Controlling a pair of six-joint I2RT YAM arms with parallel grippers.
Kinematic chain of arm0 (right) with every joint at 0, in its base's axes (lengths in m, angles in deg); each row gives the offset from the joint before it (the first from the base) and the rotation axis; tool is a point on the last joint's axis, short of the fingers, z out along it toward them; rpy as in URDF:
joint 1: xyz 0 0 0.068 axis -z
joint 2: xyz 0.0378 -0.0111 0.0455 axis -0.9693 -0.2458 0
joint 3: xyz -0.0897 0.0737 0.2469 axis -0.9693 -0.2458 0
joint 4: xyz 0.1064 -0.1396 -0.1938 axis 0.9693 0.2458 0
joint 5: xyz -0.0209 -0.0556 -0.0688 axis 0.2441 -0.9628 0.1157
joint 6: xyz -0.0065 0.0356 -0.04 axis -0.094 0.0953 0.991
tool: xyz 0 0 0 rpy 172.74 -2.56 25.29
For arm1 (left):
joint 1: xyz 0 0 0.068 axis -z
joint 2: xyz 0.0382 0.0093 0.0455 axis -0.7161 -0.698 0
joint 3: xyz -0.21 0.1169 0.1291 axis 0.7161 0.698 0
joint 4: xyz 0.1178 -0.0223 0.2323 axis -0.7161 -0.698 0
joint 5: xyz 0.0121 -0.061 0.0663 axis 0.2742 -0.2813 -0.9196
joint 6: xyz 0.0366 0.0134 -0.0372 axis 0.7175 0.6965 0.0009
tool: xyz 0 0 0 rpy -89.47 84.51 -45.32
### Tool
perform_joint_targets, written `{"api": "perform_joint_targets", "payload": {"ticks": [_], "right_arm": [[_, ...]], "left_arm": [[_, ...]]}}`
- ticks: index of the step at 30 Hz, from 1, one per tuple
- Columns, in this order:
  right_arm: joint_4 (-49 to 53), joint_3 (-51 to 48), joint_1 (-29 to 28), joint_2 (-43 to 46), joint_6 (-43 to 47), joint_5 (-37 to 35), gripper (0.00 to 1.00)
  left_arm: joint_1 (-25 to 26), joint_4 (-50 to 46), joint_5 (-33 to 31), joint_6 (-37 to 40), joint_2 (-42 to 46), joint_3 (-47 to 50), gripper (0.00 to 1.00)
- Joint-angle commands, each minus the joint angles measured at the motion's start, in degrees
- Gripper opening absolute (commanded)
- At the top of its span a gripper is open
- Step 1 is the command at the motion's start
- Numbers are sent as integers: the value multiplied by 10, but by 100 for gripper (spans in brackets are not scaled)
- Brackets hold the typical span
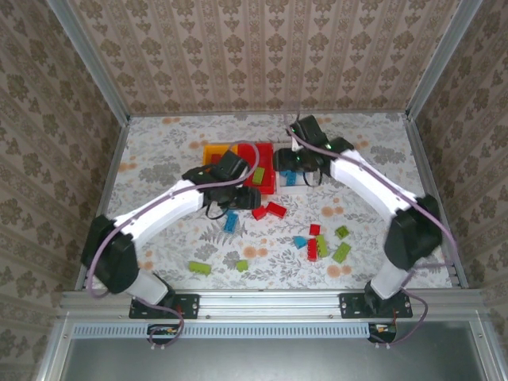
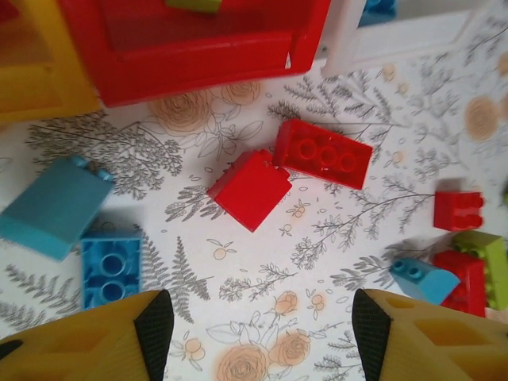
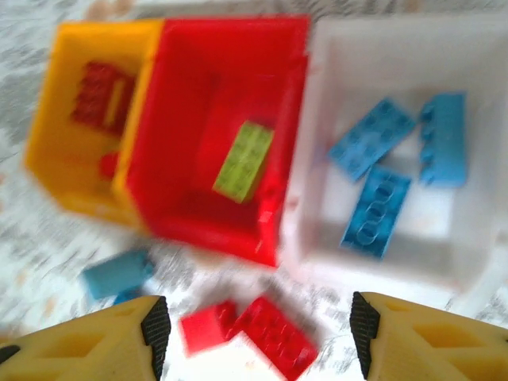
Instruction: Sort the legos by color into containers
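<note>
Three bins stand side by side at mid-table: yellow-orange [image 1: 211,151], red [image 1: 262,152] and white [image 3: 333,119]. The yellow-orange bin [image 3: 75,186] holds red bricks [image 3: 99,95]. A lime green brick [image 3: 244,160] lies in the red bin [image 3: 206,214], and three light blue bricks [image 3: 377,210] lie in the white one. My left gripper [image 2: 262,333] hangs open above bare table, just in front of two loose red bricks [image 2: 323,153] [image 2: 251,189]. Above the bins' front edge, my right gripper [image 3: 258,337] is open and holds nothing.
Two light blue bricks [image 2: 55,206] [image 2: 111,268] lie left of the red pair. A mixed cluster of red, blue and green bricks [image 1: 317,242] sits front right. Two green bricks [image 1: 199,268] [image 1: 241,265] lie near the front edge. Metal posts and patterned walls enclose the table.
</note>
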Motion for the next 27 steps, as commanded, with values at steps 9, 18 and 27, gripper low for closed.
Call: {"api": "perform_joint_targets", "payload": {"ticks": [9,18,27], "right_arm": [[-173,-313,9,261,-82,194,80],[-91,-356,21,367,-100,167,82],[-91,-344,23,360,-104,163,81]], "left_arm": [[20,-92,-34,326,-138,-106,69],[28,-80,-19,369,-210,-139,77],[28,-61,-38,356,-251,-148,65]]}}
